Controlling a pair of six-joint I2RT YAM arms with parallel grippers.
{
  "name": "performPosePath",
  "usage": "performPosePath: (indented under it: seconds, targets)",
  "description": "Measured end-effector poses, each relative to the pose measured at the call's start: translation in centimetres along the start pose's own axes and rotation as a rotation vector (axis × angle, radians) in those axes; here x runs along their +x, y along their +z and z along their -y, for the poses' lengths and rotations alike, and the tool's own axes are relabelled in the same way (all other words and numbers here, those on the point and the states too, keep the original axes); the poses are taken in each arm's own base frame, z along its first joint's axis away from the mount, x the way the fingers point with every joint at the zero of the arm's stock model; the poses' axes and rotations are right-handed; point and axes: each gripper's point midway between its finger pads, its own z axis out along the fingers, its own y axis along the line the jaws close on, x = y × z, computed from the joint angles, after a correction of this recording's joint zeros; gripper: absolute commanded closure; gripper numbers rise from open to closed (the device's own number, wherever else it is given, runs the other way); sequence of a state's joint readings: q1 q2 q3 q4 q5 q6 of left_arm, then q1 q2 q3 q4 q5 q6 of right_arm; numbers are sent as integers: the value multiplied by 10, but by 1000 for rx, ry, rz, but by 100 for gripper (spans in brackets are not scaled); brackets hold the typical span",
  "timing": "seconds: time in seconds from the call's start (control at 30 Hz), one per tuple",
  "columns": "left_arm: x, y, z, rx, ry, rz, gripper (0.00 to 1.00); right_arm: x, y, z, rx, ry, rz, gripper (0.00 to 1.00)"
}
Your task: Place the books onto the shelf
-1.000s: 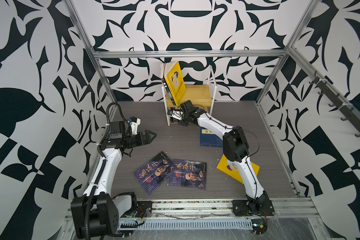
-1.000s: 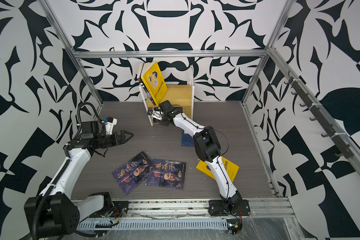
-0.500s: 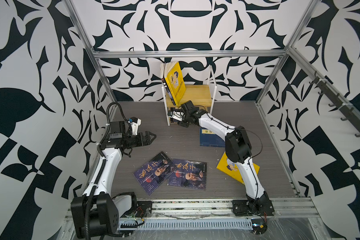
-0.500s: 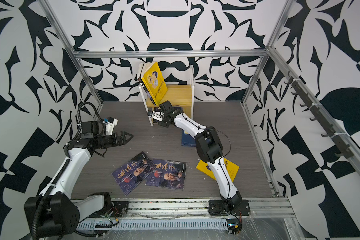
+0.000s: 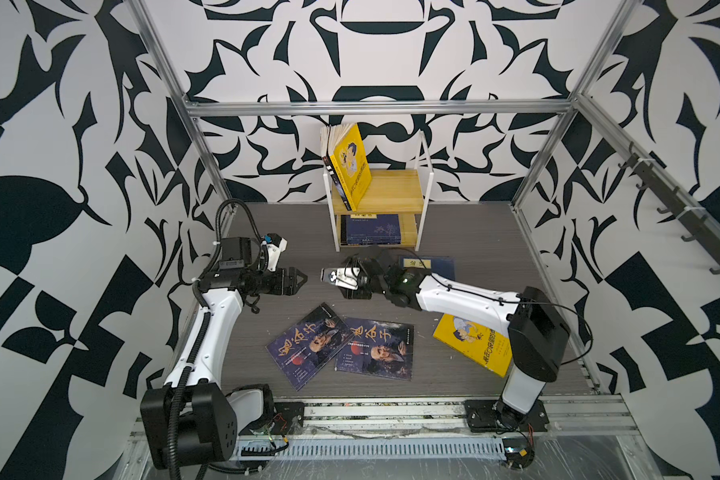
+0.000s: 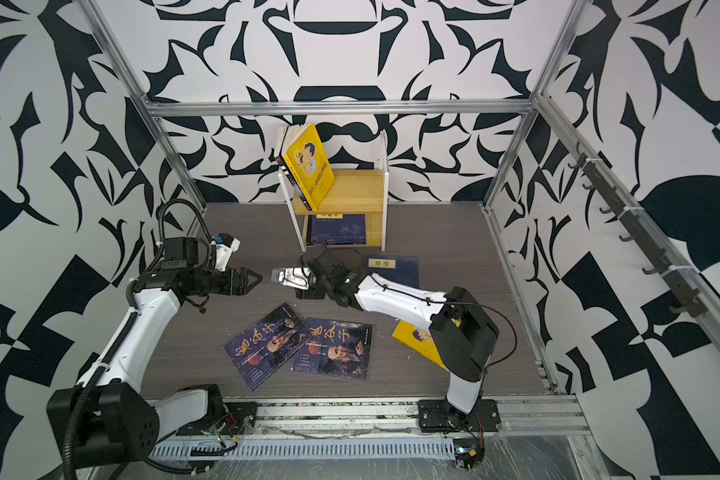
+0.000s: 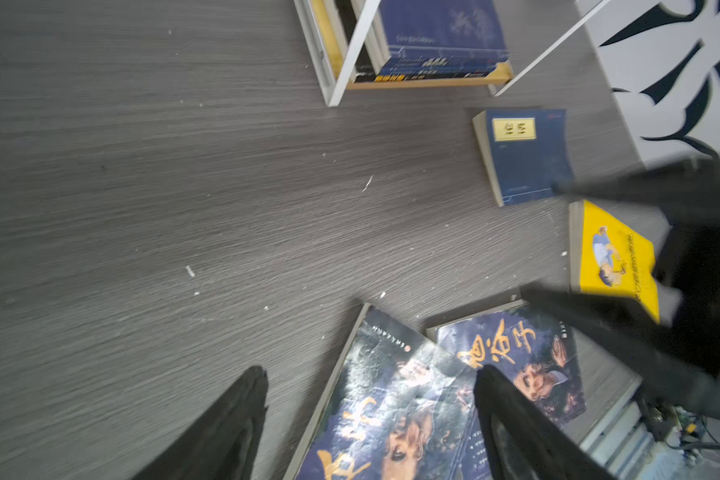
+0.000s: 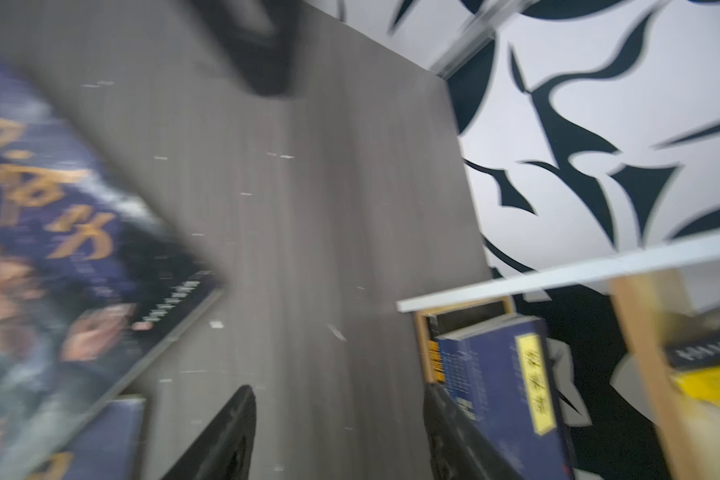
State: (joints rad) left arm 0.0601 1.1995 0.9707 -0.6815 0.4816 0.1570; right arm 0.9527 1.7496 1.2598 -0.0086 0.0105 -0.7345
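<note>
Tabletop [image 5: 292, 232] with a grey wood-grain surface is shown, above which two grippers are pointed at each other, tips near but apart. The left gripper [image 5: 300, 279] is held near the far corner of two glossy dark blue portrait books [image 5: 304, 347], which are laid flat and overlapping. In the left wrist view its black tapered fingers [image 7: 229, 428] are spread wide with nothing between them, and the gold calligraphy covers are seen beneath. The right gripper [image 5: 328, 275] is held between those books and the shelf [image 5: 395, 193]. Its fingers [image 8: 229, 432] are also parted and empty, though that wrist view is blurred. A navy labelled book [image 5: 435, 266] is laid flat behind the right wrist, partly hidden by the arm, and a yellow cartoon book [image 5: 468, 343] is partly covered by the elbow. The shelf is made of two light wooden boards in a thin white frame. A second yellow book [image 5: 352, 166] is leaned, tilted, on the upper board, and a navy stack [image 5: 371, 228] is laid flat on the lower one.
</note>
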Motion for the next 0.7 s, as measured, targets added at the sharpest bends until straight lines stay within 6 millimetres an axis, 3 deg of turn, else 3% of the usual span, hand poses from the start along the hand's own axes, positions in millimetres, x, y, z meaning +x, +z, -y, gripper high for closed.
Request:
performPosePath:
  seconds: [0.23,0.43,0.7]
  targets:
    - [21,18,-18,-57,45,-117,33,-14,-12,-78,-74,-103,35,26]
    - [47,34,-31,-74,52,-232,46,-29,-23,-123,-135,-164,75,27]
    - [85,41,-30,-59,116,-360,48,-32,-13,-175,-185,-253,60,27]
